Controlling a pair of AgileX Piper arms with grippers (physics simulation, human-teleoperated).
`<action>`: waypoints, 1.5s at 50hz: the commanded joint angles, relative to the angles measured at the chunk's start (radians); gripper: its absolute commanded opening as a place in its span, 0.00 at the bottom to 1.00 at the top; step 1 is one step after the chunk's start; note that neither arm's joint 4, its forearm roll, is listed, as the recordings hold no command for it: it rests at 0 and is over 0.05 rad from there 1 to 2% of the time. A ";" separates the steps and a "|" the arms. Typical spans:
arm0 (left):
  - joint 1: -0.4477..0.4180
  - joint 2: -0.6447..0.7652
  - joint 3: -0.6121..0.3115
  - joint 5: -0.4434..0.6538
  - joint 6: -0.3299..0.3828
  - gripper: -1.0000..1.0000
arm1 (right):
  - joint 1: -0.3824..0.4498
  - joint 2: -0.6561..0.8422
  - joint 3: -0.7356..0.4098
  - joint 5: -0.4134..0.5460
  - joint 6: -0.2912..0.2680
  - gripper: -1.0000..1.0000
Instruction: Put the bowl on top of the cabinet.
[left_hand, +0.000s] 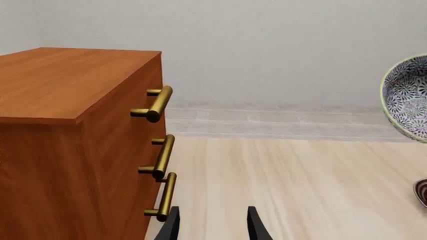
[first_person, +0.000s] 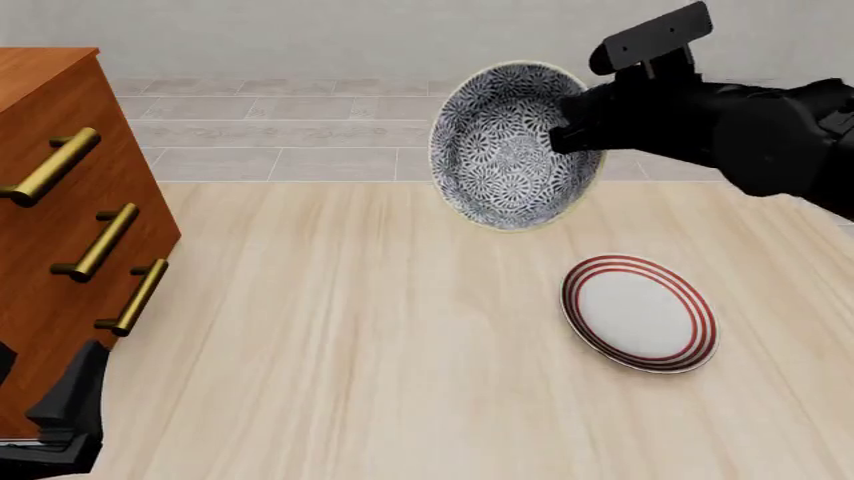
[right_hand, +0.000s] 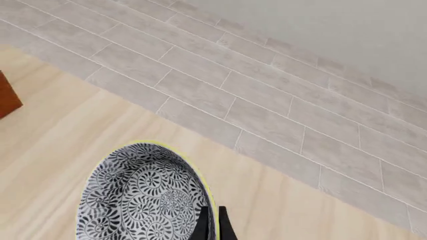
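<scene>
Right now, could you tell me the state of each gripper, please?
Left gripper: open, holding nothing, low beside the cabinet.
Right gripper: closed on the rim of the bowl, held tilted above the table.

Pale wooden table (first_person: 347, 350) is carrying the cabinet (first_person: 60, 240) at left and a red-ringed plate (first_person: 638, 312) at right.
</scene>
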 joint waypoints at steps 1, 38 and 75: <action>-0.001 0.000 0.000 -0.002 -0.002 1.00 | 0.061 0.026 -0.010 -0.015 0.010 0.00; -0.004 -0.020 -0.001 0.014 -0.006 1.00 | 0.205 0.132 -0.082 -0.046 -0.030 0.00; -0.018 0.053 0.001 -0.042 -0.084 1.00 | 0.279 0.215 -0.127 -0.082 -0.060 0.00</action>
